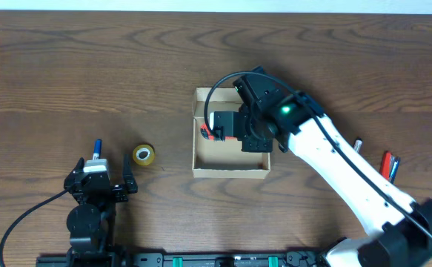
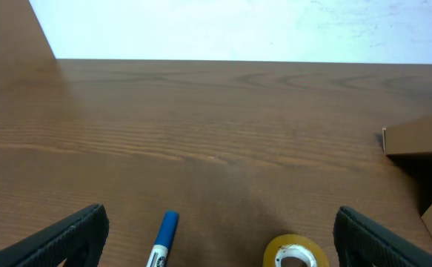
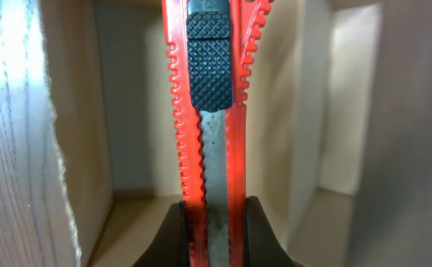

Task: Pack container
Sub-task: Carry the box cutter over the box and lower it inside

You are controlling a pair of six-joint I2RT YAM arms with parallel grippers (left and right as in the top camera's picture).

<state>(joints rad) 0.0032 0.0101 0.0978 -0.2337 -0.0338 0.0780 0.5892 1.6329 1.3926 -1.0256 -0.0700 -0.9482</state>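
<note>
Currently, the left gripper (image 1: 102, 178) sits nearest the base, fingers spread and holding nothing. A blue marker (image 1: 95, 146) and a tape roll (image 1: 144, 154) lie just ahead of it. Farther out, the container (image 1: 230, 173) stands open at table centre. The right gripper (image 3: 217, 233) pinches a red utility knife (image 3: 212, 111) above the container. Judged step: placing the knife. The next move calls for lowering to the floor, releasing, and lifting out without touching the walls.
</note>
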